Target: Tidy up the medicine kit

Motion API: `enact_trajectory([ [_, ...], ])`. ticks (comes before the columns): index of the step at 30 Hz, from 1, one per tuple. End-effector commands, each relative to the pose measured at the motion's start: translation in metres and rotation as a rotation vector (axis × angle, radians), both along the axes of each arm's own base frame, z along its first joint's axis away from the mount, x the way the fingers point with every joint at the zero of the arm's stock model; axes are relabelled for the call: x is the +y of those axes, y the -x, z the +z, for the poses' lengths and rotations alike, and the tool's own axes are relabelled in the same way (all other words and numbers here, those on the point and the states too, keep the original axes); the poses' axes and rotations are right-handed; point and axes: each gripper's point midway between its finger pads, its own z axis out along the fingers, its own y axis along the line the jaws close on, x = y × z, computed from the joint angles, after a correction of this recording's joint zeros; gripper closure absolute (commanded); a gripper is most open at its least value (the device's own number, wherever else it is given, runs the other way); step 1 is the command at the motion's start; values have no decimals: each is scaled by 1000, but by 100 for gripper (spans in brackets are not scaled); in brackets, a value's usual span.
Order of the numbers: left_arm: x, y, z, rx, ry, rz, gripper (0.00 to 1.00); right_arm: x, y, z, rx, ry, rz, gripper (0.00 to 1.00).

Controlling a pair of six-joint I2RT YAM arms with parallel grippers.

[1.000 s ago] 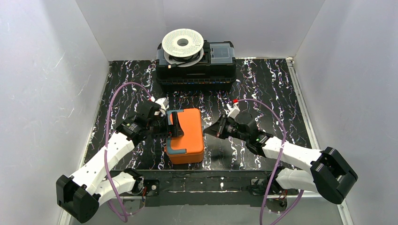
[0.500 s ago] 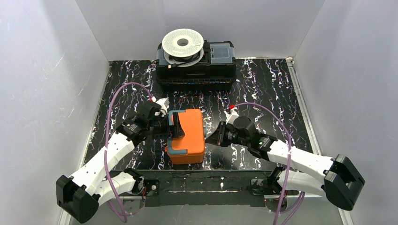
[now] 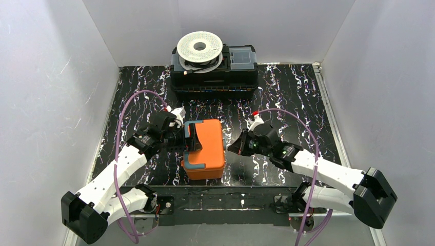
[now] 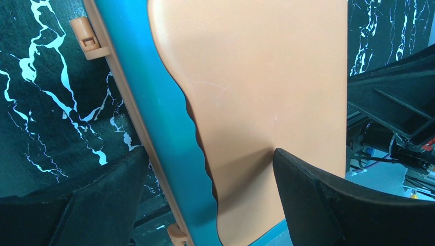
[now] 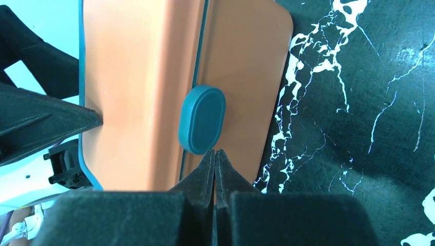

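The medicine kit point(image 3: 208, 146) lies closed on the dark marbled mat, an orange box with a teal-grey rim. My left gripper point(image 3: 189, 141) spans its left hinged side with jaws wide apart. In the left wrist view one finger point(image 4: 318, 200) presses on the orange lid point(image 4: 267, 77), and the other finger point(image 4: 92, 205) sits just outside the teal rim. My right gripper point(image 3: 232, 148) is shut and empty, just right of the kit. In the right wrist view its tips point(image 5: 214, 154) meet right below the oval teal latch point(image 5: 201, 119) on the kit's side point(image 5: 138, 77).
A black toolbox point(image 3: 214, 77) stands at the back of the mat. On it lie a white spool point(image 3: 200, 47) and a clear-lidded organizer point(image 3: 242, 55). White walls enclose the left, right and back.
The right gripper's jaws have closed fully, and its wrist has shifted a little beside the kit's latch side. The left arm and the kit have stayed put.
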Motion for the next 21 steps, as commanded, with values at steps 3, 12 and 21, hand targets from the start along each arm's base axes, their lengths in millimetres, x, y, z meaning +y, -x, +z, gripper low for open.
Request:
enact_trajectory([
  [3,-2,15,-2,30,4,-55,12,14,-17,21,-49,-42,-8,99],
  [12,-3,15,-5,38,3,-60,12,25,-22,27,-69,-71,10,99],
  [21,-4,16,-9,48,9,-66,12,37,-20,31,-70,-111,60,99],
])
